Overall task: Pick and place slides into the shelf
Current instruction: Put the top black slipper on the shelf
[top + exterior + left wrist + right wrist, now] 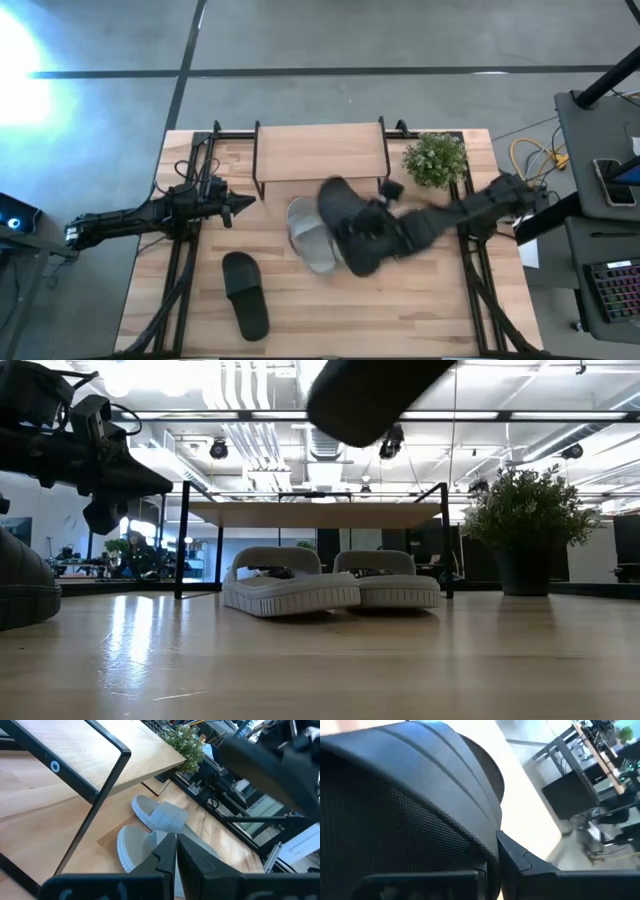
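Black slide [345, 228] clamped in right gripper [385, 222] – keep it level, lower onto shelf [320, 152]; left gripper [232, 207] closed, idle

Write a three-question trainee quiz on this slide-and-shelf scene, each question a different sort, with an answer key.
1. True or false: the right gripper holds a black slide above the table.
2. Multiple choice: the two grey slides lie (A) on top of the shelf, (B) on the table at the shelf's front edge, (C) beside the plant.
3. Fill in: the other black slide lies on the table nearest the ___ gripper.

Key: 1 true; 2 B; 3 left.
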{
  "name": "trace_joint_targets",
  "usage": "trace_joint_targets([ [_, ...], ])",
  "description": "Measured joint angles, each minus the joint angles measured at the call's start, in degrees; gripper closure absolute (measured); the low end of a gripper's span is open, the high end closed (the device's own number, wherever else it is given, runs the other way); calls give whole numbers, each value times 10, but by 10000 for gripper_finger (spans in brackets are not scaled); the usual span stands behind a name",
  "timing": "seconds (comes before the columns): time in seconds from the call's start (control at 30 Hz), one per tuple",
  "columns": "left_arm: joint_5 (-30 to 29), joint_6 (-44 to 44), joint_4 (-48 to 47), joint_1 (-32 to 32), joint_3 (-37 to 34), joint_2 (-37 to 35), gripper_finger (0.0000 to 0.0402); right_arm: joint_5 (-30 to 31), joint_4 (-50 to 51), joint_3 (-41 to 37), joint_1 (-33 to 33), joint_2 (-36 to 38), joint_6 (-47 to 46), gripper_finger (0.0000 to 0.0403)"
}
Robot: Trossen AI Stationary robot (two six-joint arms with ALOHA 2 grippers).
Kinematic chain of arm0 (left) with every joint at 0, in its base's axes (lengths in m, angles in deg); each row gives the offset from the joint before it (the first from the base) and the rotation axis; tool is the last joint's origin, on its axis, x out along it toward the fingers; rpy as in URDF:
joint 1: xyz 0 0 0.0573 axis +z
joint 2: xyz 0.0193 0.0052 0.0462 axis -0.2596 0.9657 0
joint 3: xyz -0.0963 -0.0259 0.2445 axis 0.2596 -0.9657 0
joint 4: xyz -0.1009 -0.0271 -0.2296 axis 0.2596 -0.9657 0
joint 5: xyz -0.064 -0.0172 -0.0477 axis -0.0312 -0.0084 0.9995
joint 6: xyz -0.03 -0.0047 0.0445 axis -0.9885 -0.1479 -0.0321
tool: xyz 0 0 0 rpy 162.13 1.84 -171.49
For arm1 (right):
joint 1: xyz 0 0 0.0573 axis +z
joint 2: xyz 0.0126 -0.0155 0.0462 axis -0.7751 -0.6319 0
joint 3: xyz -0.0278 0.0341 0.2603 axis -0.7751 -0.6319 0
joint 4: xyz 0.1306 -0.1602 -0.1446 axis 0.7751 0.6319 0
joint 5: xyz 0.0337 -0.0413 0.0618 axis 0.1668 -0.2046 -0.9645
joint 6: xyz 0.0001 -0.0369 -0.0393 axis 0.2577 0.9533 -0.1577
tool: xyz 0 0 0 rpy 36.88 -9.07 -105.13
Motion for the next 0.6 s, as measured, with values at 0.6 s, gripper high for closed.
trace_joint_targets([
  [0.6,0,0,1,0,-2,0,402,-38,-184,186,-290,-194,302,390],
])
